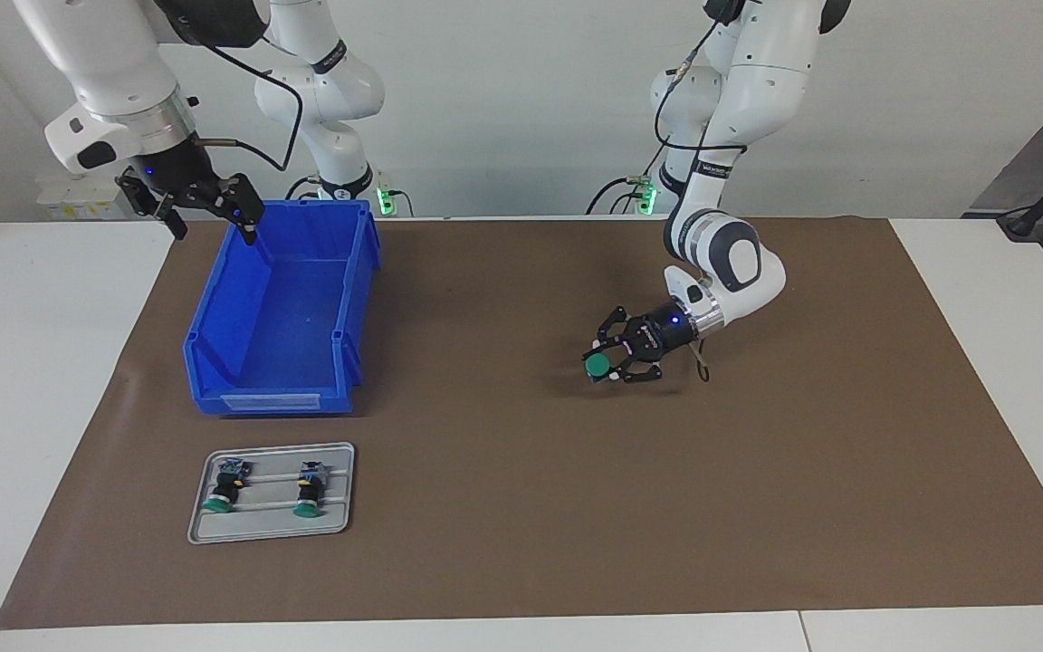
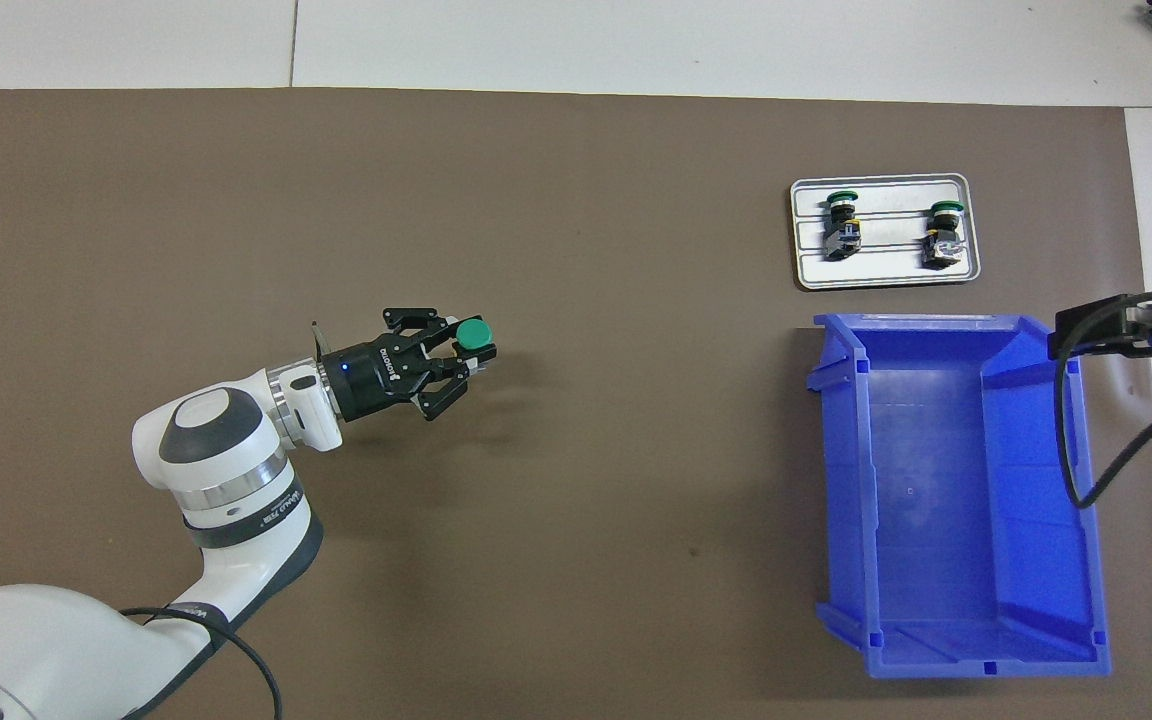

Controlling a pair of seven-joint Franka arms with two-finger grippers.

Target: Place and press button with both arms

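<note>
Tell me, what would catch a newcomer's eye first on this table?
Probably the big blue bin at the right arm's end of the brown mat, with the open right gripper hanging over its rim. Next, the left gripper, low over the mat's middle, gripping a green-capped button. Two more buttons lie on a grey tray.

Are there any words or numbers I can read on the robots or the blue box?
Left tool, white brand print on its black body: too blurred to read.
Left arm, small print on the dark wrist band: too small to read.
Blue bin, pale label strip on its front lip: no text readable.
</note>
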